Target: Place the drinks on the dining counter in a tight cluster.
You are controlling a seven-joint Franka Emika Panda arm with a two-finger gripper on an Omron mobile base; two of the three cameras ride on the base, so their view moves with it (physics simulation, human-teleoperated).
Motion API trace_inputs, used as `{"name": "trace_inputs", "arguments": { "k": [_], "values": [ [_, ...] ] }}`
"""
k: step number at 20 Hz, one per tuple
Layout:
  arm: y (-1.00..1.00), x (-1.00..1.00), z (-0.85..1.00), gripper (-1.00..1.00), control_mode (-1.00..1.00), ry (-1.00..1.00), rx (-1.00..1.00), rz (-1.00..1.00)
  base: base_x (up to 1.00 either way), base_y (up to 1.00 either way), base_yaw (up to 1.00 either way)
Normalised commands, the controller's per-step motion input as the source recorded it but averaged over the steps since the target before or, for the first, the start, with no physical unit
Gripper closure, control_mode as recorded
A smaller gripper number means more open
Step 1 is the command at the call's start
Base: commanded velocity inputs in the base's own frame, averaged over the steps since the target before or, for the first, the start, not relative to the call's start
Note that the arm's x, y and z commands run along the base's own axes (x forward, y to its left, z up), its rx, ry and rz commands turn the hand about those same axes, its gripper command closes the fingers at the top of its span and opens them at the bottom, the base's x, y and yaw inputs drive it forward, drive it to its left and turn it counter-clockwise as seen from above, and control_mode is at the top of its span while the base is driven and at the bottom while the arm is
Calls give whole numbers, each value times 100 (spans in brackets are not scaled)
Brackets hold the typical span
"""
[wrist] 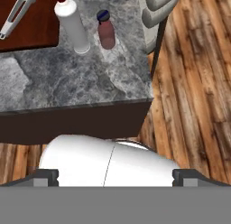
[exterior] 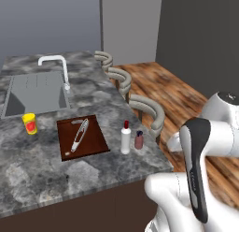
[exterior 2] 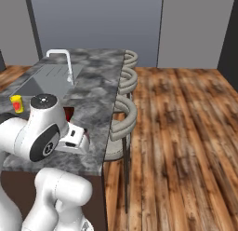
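Note:
Two drinks stand close together near the right edge of the dining counter (exterior: 107, 100): a white bottle with a red cap (exterior: 125, 138) and a short pinkish-red bottle (exterior: 139, 140) just right of it. The hand view shows the white bottle (wrist: 72, 24) and the pinkish-red bottle (wrist: 106, 31) at the top, a small gap between them. My gripper (wrist: 115, 178) is open, its fingertips (wrist: 45, 177) wide apart with nothing held. It hangs back from the counter's near edge (wrist: 67, 78), well short of both bottles.
A dark wooden cutting board (exterior: 81, 137) with a long utensil (exterior: 79, 135) lies left of the bottles. A yellow cup (exterior: 30, 123) stands by the sink (exterior: 35, 93) and tap (exterior: 56, 62). Curved-back stools (exterior: 147, 112) line the counter's right side over wooden floor (exterior 2: 186, 132).

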Motion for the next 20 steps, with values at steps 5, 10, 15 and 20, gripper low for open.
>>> {"name": "trace_inputs", "arguments": {
  "k": [5, 10, 15, 20],
  "values": [
    [31, -7, 0, -100, -100, -5, 0, -1, 0, 0, 0],
    [5, 0, 0, -100, -100, -1, 0, 0, 0, 0, 0],
    [0, 0, 0, -100, -100, 0, 0, 0, 0, 0, 0],
    [0, -34, 0, -100, -100, -5, 0, 0, 0, 0, 0]
  ]
}}
